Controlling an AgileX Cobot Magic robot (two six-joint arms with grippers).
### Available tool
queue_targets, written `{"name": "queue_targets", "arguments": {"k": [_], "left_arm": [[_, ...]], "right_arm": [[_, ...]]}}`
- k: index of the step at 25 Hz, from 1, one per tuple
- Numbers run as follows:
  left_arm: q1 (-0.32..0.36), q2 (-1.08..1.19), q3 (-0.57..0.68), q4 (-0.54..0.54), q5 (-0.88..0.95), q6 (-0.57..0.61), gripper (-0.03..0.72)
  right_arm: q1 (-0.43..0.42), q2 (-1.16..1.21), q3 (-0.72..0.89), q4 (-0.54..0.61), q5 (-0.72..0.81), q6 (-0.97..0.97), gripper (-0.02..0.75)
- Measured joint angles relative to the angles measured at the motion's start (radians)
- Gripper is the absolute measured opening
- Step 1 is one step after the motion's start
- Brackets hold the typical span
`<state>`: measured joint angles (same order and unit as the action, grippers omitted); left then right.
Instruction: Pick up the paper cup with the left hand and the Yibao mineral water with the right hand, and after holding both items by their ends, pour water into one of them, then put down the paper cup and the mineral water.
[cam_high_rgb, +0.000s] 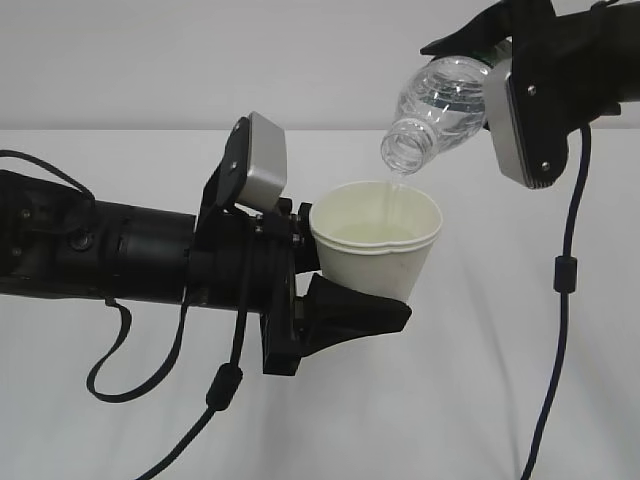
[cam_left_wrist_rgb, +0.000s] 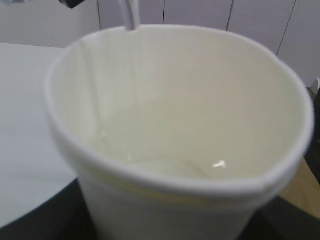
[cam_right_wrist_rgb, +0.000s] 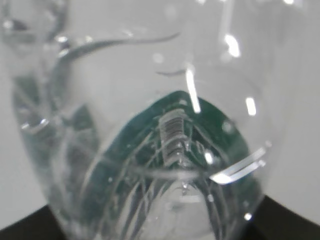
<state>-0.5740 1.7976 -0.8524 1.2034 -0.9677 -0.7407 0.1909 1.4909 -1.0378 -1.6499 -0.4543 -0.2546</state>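
Pour underway: right tool (cam_high_rgb: 490, 75) clamped on tilted Yibao mineral water (cam_high_rgb: 440, 105), left tool (cam_high_rgb: 345, 290) clamped on paper cup (cam_high_rgb: 375, 250); set-down pending.

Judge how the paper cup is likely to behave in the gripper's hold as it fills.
The paper cup looks thin-walled: its rim is pinched out of round in the left wrist view, so it probably deforms under squeeze. Water already pools inside, so it is likely getting heavier. Held by the left gripper near its base, it could tip or slop if jolted.
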Motion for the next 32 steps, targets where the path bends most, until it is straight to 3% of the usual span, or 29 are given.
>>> {"name": "queue_targets", "arguments": {"k": [32], "left_arm": [[0.000,0.000,0.000,0.000,0.000,0.000,0.460]], "right_arm": [[0.000,0.000,0.000,0.002,-0.003,0.000,0.412]]}}
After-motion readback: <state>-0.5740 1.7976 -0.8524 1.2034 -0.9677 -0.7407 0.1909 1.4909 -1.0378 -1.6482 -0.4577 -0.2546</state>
